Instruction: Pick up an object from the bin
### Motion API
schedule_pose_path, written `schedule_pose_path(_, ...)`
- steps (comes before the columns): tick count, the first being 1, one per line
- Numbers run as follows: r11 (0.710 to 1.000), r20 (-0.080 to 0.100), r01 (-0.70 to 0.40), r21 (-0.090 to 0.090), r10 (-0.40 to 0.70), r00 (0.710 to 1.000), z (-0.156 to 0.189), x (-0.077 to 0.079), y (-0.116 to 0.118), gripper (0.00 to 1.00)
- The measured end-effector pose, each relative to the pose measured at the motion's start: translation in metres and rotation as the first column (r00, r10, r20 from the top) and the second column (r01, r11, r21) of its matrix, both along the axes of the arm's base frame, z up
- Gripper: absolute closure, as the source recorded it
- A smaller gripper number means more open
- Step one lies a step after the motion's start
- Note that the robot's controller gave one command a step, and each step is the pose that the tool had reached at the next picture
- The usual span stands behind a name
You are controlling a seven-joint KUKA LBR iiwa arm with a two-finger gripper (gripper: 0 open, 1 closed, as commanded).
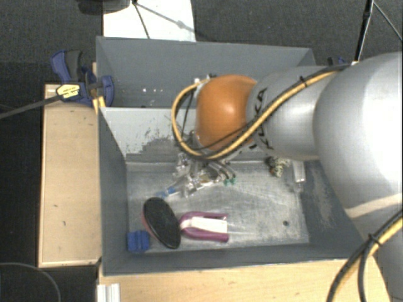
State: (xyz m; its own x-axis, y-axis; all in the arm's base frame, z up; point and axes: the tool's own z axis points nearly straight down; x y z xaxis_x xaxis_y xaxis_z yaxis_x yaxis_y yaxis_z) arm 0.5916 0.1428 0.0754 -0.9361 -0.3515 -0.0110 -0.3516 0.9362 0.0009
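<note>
Gripper [196, 180] down low in the grey bin [116, 187], up and a little to the right of the black oval pad [162, 222]. Near that pad, but not touching it. Cannot tell if spread apart or pinched together, with so much shiny metal packed close under there. Cannot tell if holding anything either. Hanging over bare bin floor, close to the back wall.

Right on top of the gripper, a round orange cover [221, 109], farther up from the black oval pad. Yellow and black cables [181, 115] looped around the cover. Behind those, the big silver arm [352, 124], far off to the right of the pad.

Closest loose thing: the black oval pad itself, lying flat near the front left of the floor. Touching the pad's right side, a purple and white handle [204, 227], lying on its side. Maybe one brush together; hard to say. Just down and left of the pad, a small blue block [137, 241], by the left wall. Well off to the right of the pad and higher up, a small metal bit [277, 167] next to a pale little piece [297, 172], near the back wall.
</note>
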Motion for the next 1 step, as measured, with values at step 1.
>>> schedule_pose_path(1,1.0,-0.001,0.004,-0.001,-0.004,1.0,0.0178,0.0017,0.0007,1.0)
